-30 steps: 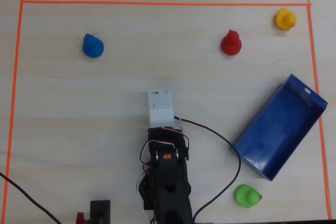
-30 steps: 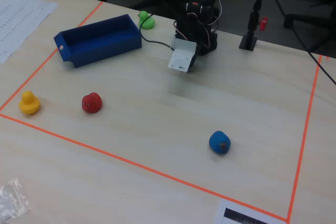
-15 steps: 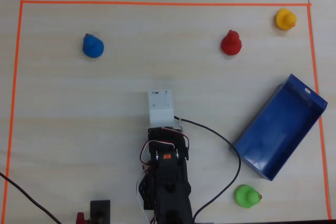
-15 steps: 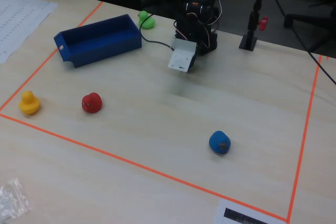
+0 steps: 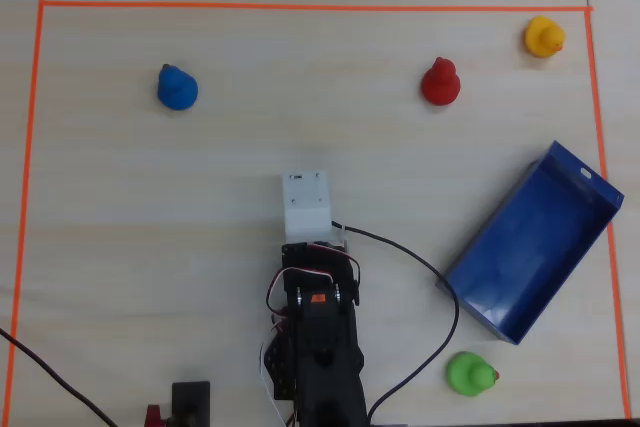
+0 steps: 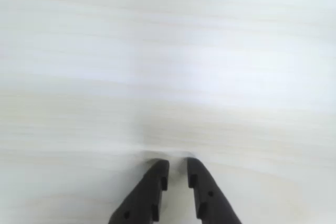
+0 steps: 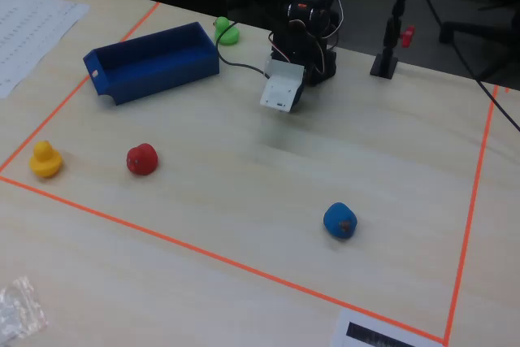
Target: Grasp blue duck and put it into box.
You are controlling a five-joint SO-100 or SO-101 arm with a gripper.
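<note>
My gripper hangs over bare table in the wrist view, its 2 dark fingers drawn nearly together with only a thin slit between them, holding nothing. From overhead, my arm sits folded at the bottom centre, white wrist block forward.

To the right of me in that view lies the box, a dark-blue open tray set at a slant, empty, with a green duck just below its lower end.

Farther out stand the red duck and a yellow duck.

The blue duck waits well apart from me, at the upper left of the overhead view and on the opposite side from the box. I judge it light, smooth and rounded, likely to slip, so I would pinch it low across its body. Its small head points toward the top of that view; the body is too round to give a clear long axis.
</note>
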